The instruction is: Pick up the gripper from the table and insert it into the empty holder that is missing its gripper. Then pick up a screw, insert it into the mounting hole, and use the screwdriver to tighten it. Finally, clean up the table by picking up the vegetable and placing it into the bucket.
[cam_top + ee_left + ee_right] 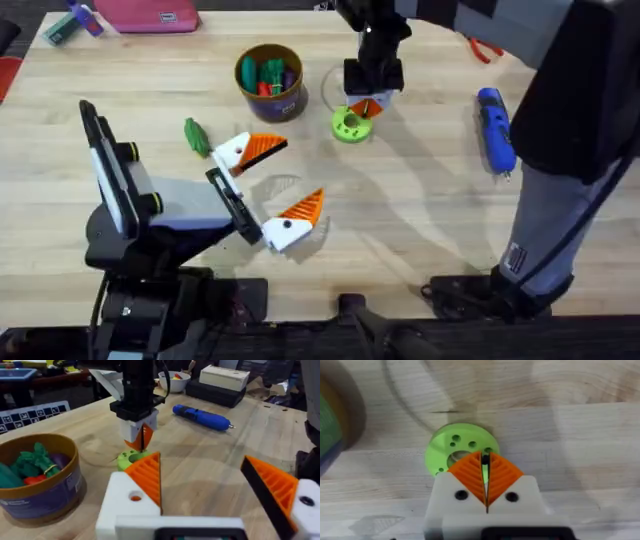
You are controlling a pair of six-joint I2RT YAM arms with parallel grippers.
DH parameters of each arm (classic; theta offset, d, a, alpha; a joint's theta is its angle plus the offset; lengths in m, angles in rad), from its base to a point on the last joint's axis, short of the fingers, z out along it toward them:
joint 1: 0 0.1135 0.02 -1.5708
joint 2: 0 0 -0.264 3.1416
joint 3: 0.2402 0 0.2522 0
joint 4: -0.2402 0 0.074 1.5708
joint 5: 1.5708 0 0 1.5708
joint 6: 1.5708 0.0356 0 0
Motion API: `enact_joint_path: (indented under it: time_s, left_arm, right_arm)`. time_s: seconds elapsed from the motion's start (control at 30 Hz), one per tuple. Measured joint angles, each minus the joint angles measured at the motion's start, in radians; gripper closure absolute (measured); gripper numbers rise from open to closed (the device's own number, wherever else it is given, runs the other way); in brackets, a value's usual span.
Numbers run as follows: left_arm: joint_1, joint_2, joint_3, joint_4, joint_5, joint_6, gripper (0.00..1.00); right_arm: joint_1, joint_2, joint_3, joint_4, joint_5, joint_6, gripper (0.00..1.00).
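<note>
Screw pickup looks like the step in hand. The right claw, white blocks with orange ribbed pads, is pinched nearly together above the bright green round plastic disc with holes; I cannot make out a screw between the pads. Lift straight up, so the disc isn't dragged. The thick blue cylindrical screwdriver lies well apart on the wooden counter. The left claw rests spread wide, nearby.

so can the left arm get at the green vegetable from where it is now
Probably yes. The vegetable lies on bare table just beyond the left hand, whose fingers are open and holding nothing. Nothing stands between them; the bucket sits farther back, and the right hand is off at the green disc.
</note>
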Motion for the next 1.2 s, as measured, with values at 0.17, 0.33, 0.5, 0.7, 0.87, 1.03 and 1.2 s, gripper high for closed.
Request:
enact_joint_path:
  time_s: [0.17,0.33,0.5,0.7,0.87,1.03,1.2]
  left_arm:
    - [0.0,0.0,0.0,0.0,0.0,0.0,0.015]
    - [0.0,0.0,0.0,0.0,0.0,0.0,0.014]
    - [0.0,0.0,0.0,0.0,0.0,0.0,0.013]
    - [0.0,0.0,0.0,0.0,0.0,0.0,0.016]
    - [0.0,0.0,0.0,0.0,0.0,0.0,0.014]
    - [0.0,0.0,0.0,0.0,0.0,0.0,0.014]
    - [0.0,0.0,0.0,0.0,0.0,0.0,0.013]
  right_arm:
    - [0.0,0.0,0.0,0.0,0.0,0.0,0.965]
    - [0.0,0.0,0.0,0.001,0.002,0.0,0.944]
    - [0.0,0.0,-0.009,0.011,0.003,0.0,0.935]
    - [0.003,0.0,-0.021,0.017,0.003,0.0,0.943]
    - [0.006,0.0,-0.021,0.018,0.006,0.0,0.995]
    - [0.006,0.0,-0.021,0.018,0.006,0.0,0.995]
    - [0.006,0.0,-0.019,0.007,0.013,0.0,0.996]
